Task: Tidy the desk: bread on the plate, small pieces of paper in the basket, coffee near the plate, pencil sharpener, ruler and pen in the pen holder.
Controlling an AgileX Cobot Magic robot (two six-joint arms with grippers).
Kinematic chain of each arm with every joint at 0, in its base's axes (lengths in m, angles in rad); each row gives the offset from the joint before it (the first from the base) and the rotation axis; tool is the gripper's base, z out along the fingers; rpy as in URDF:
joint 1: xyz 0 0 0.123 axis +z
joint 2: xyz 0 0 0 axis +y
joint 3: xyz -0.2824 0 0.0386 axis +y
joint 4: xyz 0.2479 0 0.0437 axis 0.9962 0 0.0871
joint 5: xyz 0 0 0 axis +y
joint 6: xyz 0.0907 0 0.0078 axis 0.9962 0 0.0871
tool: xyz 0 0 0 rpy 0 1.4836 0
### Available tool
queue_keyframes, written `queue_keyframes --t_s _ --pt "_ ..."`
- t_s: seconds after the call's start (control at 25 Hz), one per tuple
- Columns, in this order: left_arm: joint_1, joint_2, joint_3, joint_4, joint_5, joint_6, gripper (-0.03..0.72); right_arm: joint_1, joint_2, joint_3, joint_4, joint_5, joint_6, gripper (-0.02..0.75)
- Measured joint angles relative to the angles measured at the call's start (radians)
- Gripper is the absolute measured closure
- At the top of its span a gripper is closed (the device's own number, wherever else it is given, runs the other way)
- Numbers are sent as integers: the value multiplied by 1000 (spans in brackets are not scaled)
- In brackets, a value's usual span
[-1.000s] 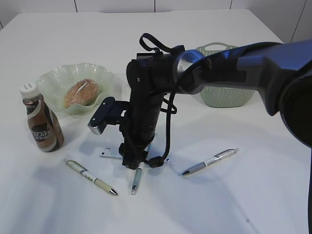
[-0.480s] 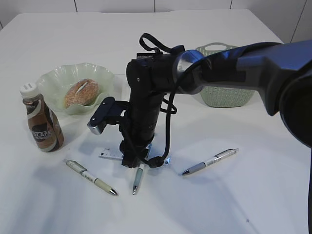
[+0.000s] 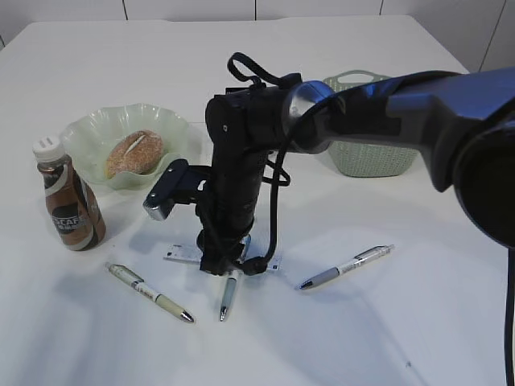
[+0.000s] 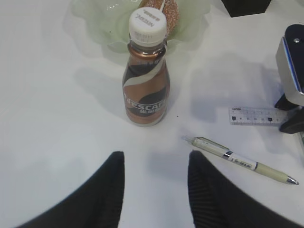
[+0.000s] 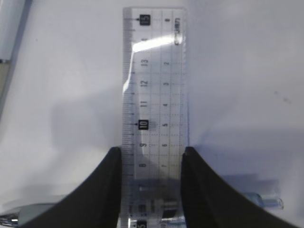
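Right wrist view: the clear ruler [image 5: 154,118] is seen lying flat on the white table [image 5: 247,71], its long edges framed by the two black fingers [image 5: 107,190] of the right gripper [image 5: 151,190]. Both fingers are set against the ruler's edges; the ruler is pinched across its width, and it cannot be told whether it is lifted off the table.

Exterior view: the right gripper [image 3: 221,265] is pointed straight down at the ruler [image 3: 183,253], near the table's middle. A pen [image 3: 227,296] is partly covered by the gripper tip. A second pen [image 3: 149,292] lies to the left and a third pen [image 3: 346,266] to the right, well apart from one another. The bread [image 3: 133,153] is in the green plate [image 3: 88,129]. The coffee bottle [image 3: 68,205] stands upright just beside the plate. The green basket [image 3: 370,157] is behind the arm.

Left wrist view: the left gripper [image 4: 156,190] is held above the table with its fingers spread and nothing between them. The coffee bottle [image 4: 146,80] is ahead of it, with the plate [image 4: 99,23] behind. A pen [image 4: 240,160] and one ruler end [image 4: 256,115] lie to the right.
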Motion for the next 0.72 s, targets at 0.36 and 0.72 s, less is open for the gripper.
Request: queue_keyframes --t_s 0.36,0.72 --pt "0 0 0 -7 0 0 378 0 2 -103 0 97 46 444" --pt "0 0 0 -7 0 0 378 0 2 -180 -2 211 95 444"
